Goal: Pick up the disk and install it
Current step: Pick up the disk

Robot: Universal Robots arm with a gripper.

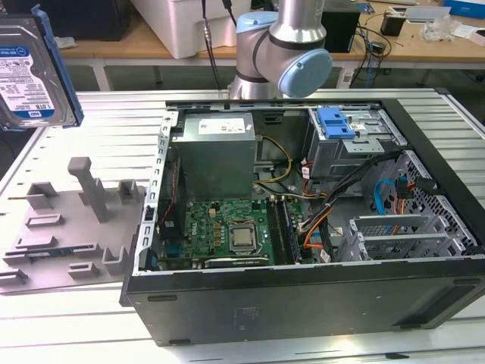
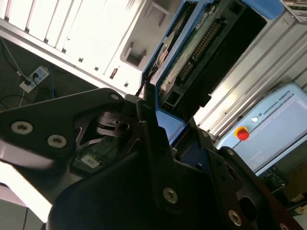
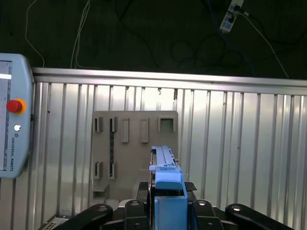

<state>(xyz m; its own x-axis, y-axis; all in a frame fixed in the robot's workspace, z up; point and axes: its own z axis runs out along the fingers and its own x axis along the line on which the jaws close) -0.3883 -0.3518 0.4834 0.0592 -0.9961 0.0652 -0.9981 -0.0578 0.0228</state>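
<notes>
The disk (image 1: pixel 30 72) hangs in the air at the exterior view's upper left, its white-and-blue label facing the camera and a blue rail along its edge. It is well above the grey fixture tray (image 1: pixel 68 227). In the first wrist view the disk (image 3: pixel 166 184) is edge-on, a blue strip clamped between the black fingers of my gripper (image 3: pixel 168 203), with the tray (image 3: pixel 134 143) far below it. In the second wrist view the disk (image 2: pixel 192 52) shows its green circuit-board side, with my gripper (image 2: pixel 160 117) shut on its near end.
An open computer case (image 1: pixel 303 303) lies at the exterior view's right. At its far end is a metal drive cage topped by a blue bracket (image 1: pixel 337 125). The arm's base (image 1: pixel 284 45) stands behind the case. A teach pendant (image 3: pixel 12 124) lies on the ribbed table.
</notes>
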